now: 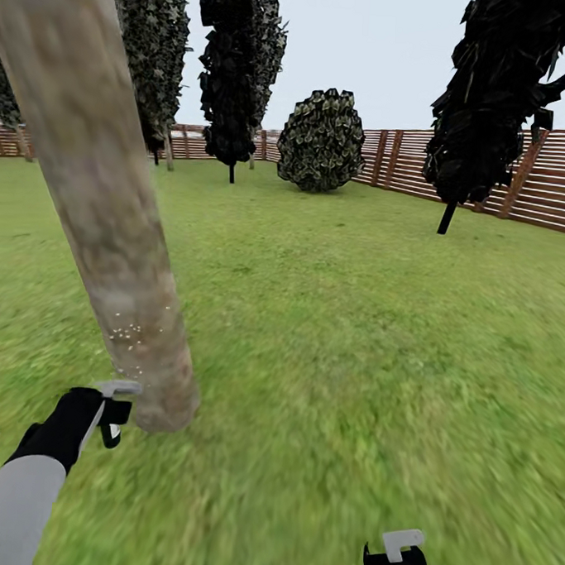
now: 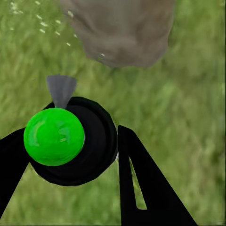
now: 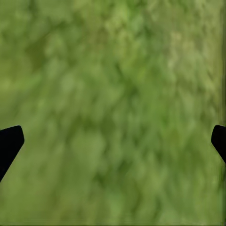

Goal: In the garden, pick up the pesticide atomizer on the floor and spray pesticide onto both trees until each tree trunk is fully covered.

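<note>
A blurry green grass lawn (image 1: 354, 336) spreads to a brown slatted wooden fence (image 1: 553, 185). A thick, mottled grey-brown leaning tree trunk (image 1: 105, 199) rises at left, flecked with pale droplets low down. The left arm reaches forward, its black left gripper (image 2: 70, 150) clamped on the round black pesticide atomizer with a glossy green cap (image 2: 54, 136), grey nozzle toward the trunk base. The right gripper (image 3: 113, 139) hangs low over grass, fingers wide apart
</note>
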